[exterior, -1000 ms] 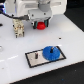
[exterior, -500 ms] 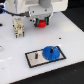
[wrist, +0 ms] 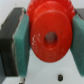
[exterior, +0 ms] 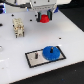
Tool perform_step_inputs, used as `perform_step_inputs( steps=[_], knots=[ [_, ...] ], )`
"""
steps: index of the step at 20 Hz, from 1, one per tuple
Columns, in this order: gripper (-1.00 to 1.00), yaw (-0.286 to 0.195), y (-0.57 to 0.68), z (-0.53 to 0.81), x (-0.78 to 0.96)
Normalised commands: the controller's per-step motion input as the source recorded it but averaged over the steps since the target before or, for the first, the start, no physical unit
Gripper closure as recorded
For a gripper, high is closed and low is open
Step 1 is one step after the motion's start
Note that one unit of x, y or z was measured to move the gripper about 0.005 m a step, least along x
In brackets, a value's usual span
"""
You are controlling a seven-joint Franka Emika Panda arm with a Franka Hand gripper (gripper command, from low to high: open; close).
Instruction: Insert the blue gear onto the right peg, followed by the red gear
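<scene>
The red gear (exterior: 45, 18) hangs above the white table near the back, and my gripper (exterior: 45, 15) is shut on it. In the wrist view the red gear (wrist: 48, 32) fills the frame, clamped between two teal pads (wrist: 22, 39), with its centre hole facing the camera. The blue gear (exterior: 50, 52) lies flat on the right end of the grey black-bordered plate (exterior: 34, 59). It covers the right peg, whose dark top shows through its centre hole. The plate's other pin (exterior: 36, 56) stands bare at the left end.
A small white and tan fixture (exterior: 18, 27) stands on the table towards the exterior view's left. Blue objects (exterior: 2, 10) sit at the back left edge. The white table (exterior: 70, 35) ends in a dark border in front of the plate.
My gripper, still holding the red gear, has drifted slightly towards the exterior view's right. The blue gear and the plate have not moved.
</scene>
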Motion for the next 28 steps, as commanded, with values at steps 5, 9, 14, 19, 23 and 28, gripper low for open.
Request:
perform_step_inputs(
  steps=[5, 9, 14, 19, 23, 28],
  knots=[
    [1.0, 0.0, 0.0, 0.51, 0.71],
    [1.0, 0.0, 0.01, 0.46, 0.76],
    [1.0, 0.0, 0.02, 0.4, 0.8],
    [1.0, 0.0, 0.0, 0.39, 0.83],
    [1.0, 0.0, -0.01, 0.35, 0.88],
    [1.0, 0.0, -0.03, 0.31, 0.89]
  ],
)
